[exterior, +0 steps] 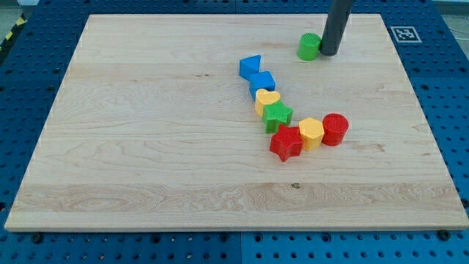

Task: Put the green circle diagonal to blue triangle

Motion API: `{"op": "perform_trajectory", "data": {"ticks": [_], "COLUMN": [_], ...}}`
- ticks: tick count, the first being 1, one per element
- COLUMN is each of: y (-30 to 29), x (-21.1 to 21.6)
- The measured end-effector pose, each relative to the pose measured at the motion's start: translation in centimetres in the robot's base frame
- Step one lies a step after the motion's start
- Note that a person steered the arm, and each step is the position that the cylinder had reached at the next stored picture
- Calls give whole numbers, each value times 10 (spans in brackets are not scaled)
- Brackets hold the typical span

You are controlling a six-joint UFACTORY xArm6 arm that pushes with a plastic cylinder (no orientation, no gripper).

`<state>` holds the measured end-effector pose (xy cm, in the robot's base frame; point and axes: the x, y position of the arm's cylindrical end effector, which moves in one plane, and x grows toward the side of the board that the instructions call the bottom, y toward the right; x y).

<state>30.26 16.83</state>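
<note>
1. Wooden desk [146, 147] on a blue pegboard fills the single camera view; no jaws exist here, only a dark rod ending in my tip [328, 53].
2. My tip stands just at the view's right of the green circle [309, 46], touching or nearly touching it; nothing is held.
3. Near the view's top, the green circle sits upright, round with no long axis or facing.
4. Down and to the view's left of it lies the blue triangle [250, 67], clearly apart.
5. From there a chain runs downward: blue cube [262, 83], yellow heart [267, 101], green star [278, 115], red star [286, 142], yellow hexagon [311, 133], red cylinder [335, 129].
</note>
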Motion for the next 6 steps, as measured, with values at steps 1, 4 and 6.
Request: {"op": "perform_trajectory", "data": {"ticks": [1,4,6], "y": [0,0,0], "x": [-2,-3,13]}}
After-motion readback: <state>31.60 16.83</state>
